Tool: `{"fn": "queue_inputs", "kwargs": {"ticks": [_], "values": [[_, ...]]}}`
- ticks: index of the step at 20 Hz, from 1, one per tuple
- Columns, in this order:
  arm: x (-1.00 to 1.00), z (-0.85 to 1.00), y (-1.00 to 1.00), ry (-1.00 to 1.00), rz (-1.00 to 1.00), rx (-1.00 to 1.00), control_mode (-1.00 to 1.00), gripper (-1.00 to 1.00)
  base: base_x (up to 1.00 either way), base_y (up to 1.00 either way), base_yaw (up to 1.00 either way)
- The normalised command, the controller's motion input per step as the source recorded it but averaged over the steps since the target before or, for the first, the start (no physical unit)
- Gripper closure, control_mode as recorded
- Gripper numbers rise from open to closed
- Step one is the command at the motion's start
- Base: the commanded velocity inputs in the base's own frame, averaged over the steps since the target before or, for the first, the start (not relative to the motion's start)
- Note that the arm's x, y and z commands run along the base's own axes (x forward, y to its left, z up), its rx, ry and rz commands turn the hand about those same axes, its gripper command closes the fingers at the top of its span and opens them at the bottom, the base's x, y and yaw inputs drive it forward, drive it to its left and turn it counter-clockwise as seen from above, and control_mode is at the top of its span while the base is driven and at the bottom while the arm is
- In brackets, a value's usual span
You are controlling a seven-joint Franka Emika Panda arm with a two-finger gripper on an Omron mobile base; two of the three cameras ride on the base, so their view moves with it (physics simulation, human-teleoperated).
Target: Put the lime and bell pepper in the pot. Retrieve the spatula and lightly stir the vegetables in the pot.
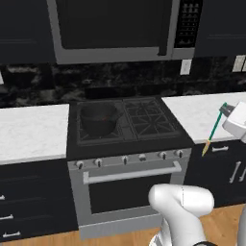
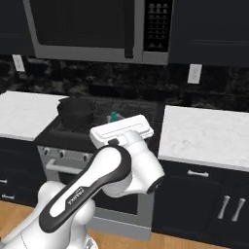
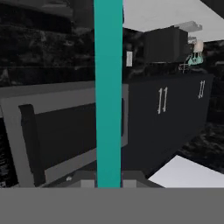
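The black pot [image 1: 98, 117] stands on the stove's left side and also shows in the right base view [image 2: 75, 112]. Its inside is dark, so the lime and bell pepper are hidden. My gripper [image 1: 224, 109] hangs in the air in front of the stove, well away from the pot. It is shut on the spatula [image 1: 214, 127], gripping the top of the teal handle, and the orange blade points down and to the left. In the hand view the teal handle [image 3: 108, 87] rises straight from between my fingertips [image 3: 108, 181]. A bit of teal handle [image 2: 114, 116] peeks out behind the hand.
White counters flank the stove [image 1: 144, 120], one on the left [image 1: 31, 129] and one on the right [image 1: 197, 113]. A microwave [image 1: 113, 29] hangs low above the burners. The oven door handle [image 1: 132, 173] juts out in front, and dark cabinets [image 1: 226, 168] sit below the counter.
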Motion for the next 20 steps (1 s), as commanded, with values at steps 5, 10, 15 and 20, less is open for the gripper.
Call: {"fn": "queue_inputs", "kwargs": {"ticks": [5, 10, 15, 20], "values": [[0.00, 0.00, 0.00, 0.00, 0.00, 0.00, 1.00, 1.00, 0.04, 1.00, 0.00], [0.00, 0.00, 0.00, 0.00, 0.00, 0.00, 1.00, 1.00, 0.32, 1.00, 0.00], [0.00, 0.00, 0.00, 0.00, 0.00, 0.00, 1.00, 1.00, 0.72, 0.33, 0.00], [0.00, 0.00, 0.00, 0.00, 0.00, 0.00, 1.00, 1.00, 0.71, -0.53, 0.01]]}}
